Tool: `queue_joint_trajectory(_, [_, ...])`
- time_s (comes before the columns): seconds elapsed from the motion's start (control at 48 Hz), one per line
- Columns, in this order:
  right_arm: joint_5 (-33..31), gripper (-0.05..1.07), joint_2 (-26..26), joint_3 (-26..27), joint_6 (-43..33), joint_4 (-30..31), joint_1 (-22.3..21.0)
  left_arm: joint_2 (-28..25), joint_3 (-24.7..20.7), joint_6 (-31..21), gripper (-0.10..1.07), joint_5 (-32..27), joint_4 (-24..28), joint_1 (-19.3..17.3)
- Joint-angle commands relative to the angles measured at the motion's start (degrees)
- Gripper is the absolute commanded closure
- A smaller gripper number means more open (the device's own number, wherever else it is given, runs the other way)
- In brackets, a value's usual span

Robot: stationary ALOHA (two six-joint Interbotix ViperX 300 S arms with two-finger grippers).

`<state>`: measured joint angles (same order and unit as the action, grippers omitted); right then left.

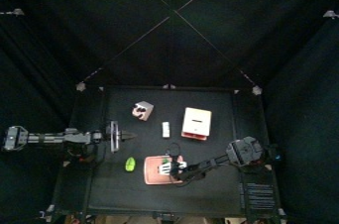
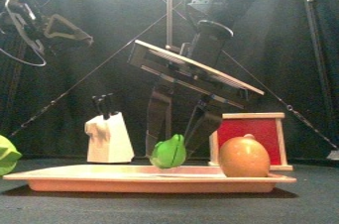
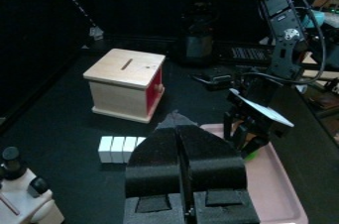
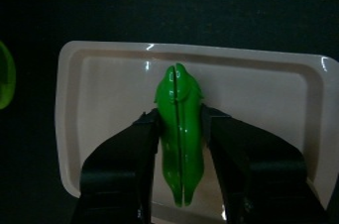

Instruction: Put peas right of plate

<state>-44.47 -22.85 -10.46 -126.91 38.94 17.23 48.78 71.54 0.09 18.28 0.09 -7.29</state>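
The green pea pod (image 4: pixel 179 134) lies lengthwise between my right gripper's (image 4: pixel 180 119) jaws, which are shut on it over the salmon-pink plate (image 4: pixel 99 84). In the front view the peas (image 2: pixel 169 153) sit at the plate's (image 2: pixel 79 177) level, under the right gripper (image 2: pixel 181 134). From above, the right gripper (image 1: pixel 176 168) is over the plate (image 1: pixel 153 173) near the table's front. My left gripper (image 3: pixel 183 127) is shut and empty, resting left of the plate (image 1: pixel 117 137).
A tan round fruit (image 2: pixel 245 156) sits on the plate. A cream box with a red edge (image 1: pixel 199 121) stands behind it. White blocks (image 3: pixel 119 147) and a white object (image 2: pixel 109 137) lie farther left. A green item (image 1: pixel 130 165) lies left of the plate.
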Motion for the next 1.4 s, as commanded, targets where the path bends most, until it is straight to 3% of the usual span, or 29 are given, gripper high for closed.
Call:
queue_joint_trajectory(0.0, [0.0,0.36,3.8,0.5,-0.1,0.2,-0.1,-0.2,-0.9,0.1,0.99,0.2,0.1,0.0])
queue_joint_trajectory(0.417, [-5.1,0.37,10.7,-3.5,-1.0,-0.3,0.9,-0.1,-0.8,0.1,0.99,0.2,0.1,-1.1])
queue_joint_trajectory(0.75, [-11.1,0.37,16.3,-8.6,-1.2,-6.1,3.8,-0.2,-0.8,0.1,0.99,0.2,0.2,-1.5])
queue_joint_trajectory(1.104, [-11.3,0.37,19.4,-14.5,-1.6,-12.3,5.7,-0.2,-0.7,0.0,0.99,0.2,0.1,-1.4])
queue_joint_trajectory(1.375, [-11.3,0.37,20.9,-18.6,-6.0,-13.1,7.2,-0.2,-0.6,0.0,0.99,0.2,0.1,-1.5])
